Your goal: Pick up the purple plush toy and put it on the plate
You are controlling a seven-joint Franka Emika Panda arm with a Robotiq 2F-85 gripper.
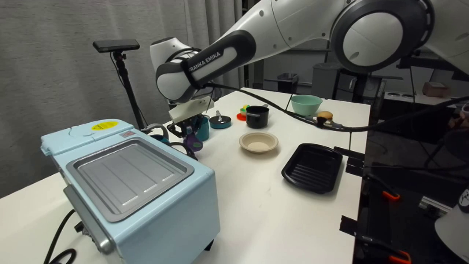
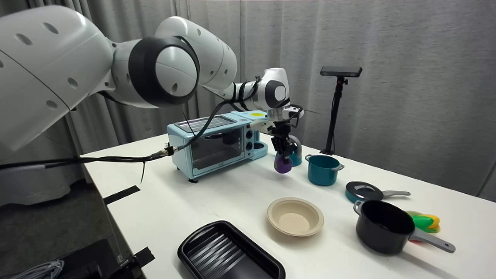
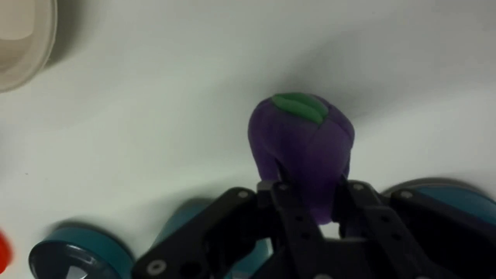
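We see a bright table (image 1: 278, 216) in both exterior views; our wrist view looks dimmer, with soft shadow beside the purple toy (image 3: 302, 139).

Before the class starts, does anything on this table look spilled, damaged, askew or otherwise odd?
Nothing stands out: no spill or damage shows. The plate and black pot stand upright, and the purple plush toy is pinched in the hand, as the task needs.

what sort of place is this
Probably a robotics lab set up like a kitchen: a white jointed robot arm, a black bar-shaped, camera-like device on a thin black stand, and a light-blue boxy toaster oven.
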